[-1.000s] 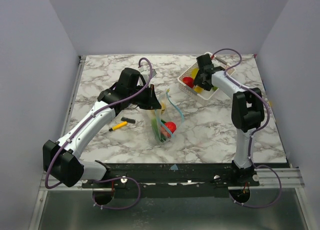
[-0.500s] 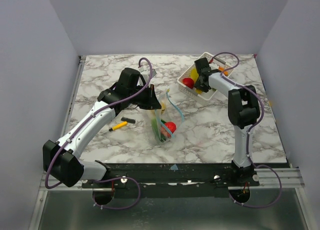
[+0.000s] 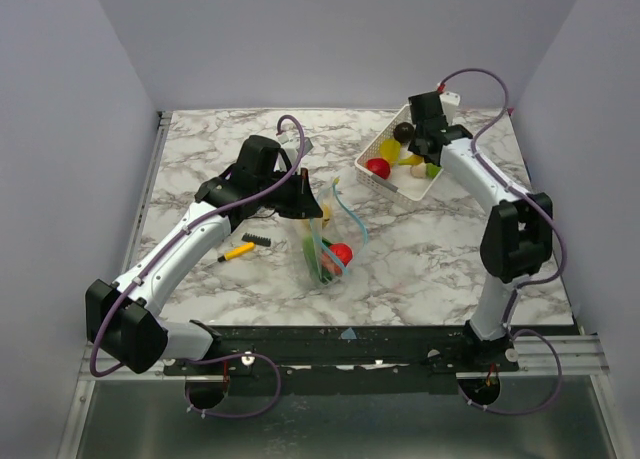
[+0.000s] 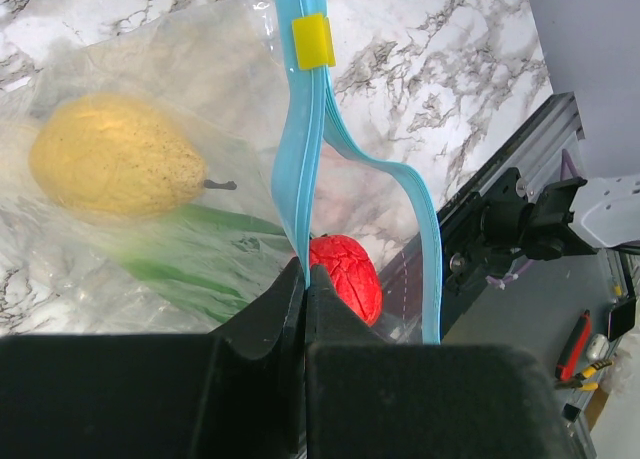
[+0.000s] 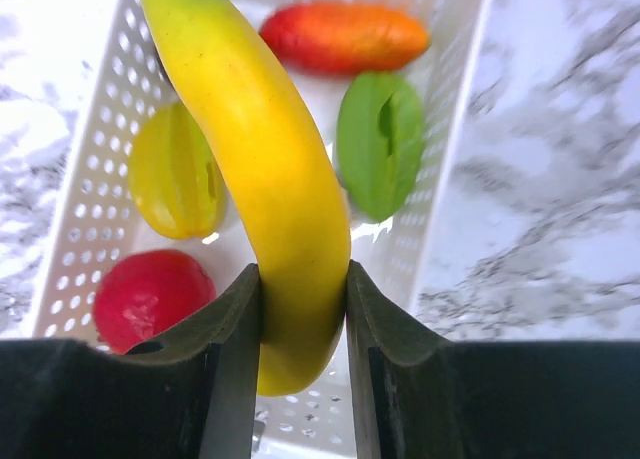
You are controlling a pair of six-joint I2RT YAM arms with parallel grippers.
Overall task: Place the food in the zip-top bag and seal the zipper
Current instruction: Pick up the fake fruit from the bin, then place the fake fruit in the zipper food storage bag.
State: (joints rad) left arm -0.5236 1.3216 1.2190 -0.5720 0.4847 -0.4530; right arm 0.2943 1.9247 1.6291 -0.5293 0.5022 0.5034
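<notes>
The zip-top bag (image 3: 325,241) lies crumpled at mid-table with its mouth lifted. My left gripper (image 3: 305,201) is shut on one side of the light blue zipper (image 4: 300,159), which carries a yellow slider (image 4: 313,41); the other side (image 4: 425,249) hangs apart. Inside the bag are a yellow fruit (image 4: 115,157), a green vegetable (image 4: 190,264) and a red fruit (image 4: 345,279). My right gripper (image 5: 303,289) is shut on a yellow banana (image 5: 260,159) above the white basket (image 5: 455,99). It also shows in the top view (image 3: 427,129).
The basket (image 3: 368,175) holds a red fruit (image 5: 150,294), a yellow-green piece (image 5: 175,169), a green piece (image 5: 380,144) and an orange-red piece (image 5: 345,36). A dark purple piece (image 3: 403,131) is at its far end. A yellow-and-black pen tool (image 3: 240,249) lies left of the bag.
My right gripper has risen and moved back and right over the basket with the banana in it. The left arm and the bag have not moved.
</notes>
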